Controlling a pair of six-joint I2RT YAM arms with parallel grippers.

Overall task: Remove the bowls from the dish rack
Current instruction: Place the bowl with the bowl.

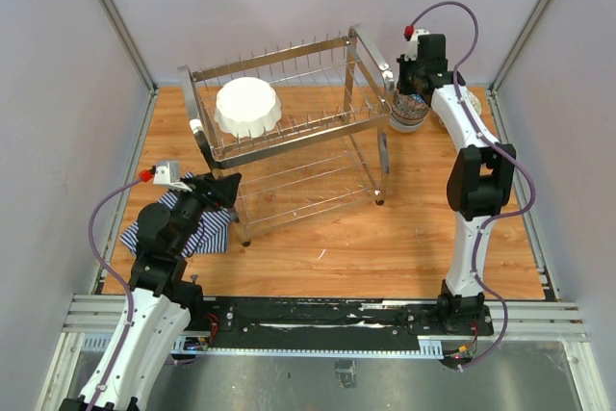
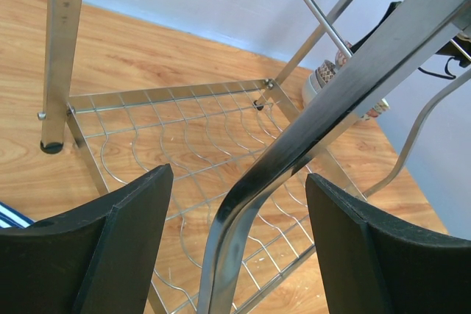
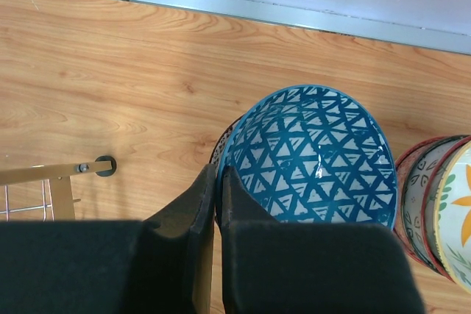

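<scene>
a: one bowl is left in the dish rack (image 1: 289, 141), as far as i can tell. it's the large white bowl (image 1: 247, 108) on the upper tier, towards the upper left of the overhead frame. the lower tier shows only wire.

b: and the rest?

a: out already, i'd judge. they stand grouped on the table (image 1: 385, 247) in the upper right, just beside the rack's end. the blue triangle bowl (image 3: 309, 152) sits on top of another one, with more patterned bowls (image 3: 434, 196) at the right edge of the right wrist view.

b: is the right gripper (image 3: 218, 174) done with it?

a: not yet. its fingers are nearly together, pinched on the blue bowl's rim. letting go looks like the step in hand.

b: the left gripper (image 2: 239, 182)?

a: jaws wide apart, holding nothing. they straddle a chrome bar at the rack's lower left corner, near the striped cloth (image 1: 197, 233). my guess is the white bowl falls to one of them next.
</scene>
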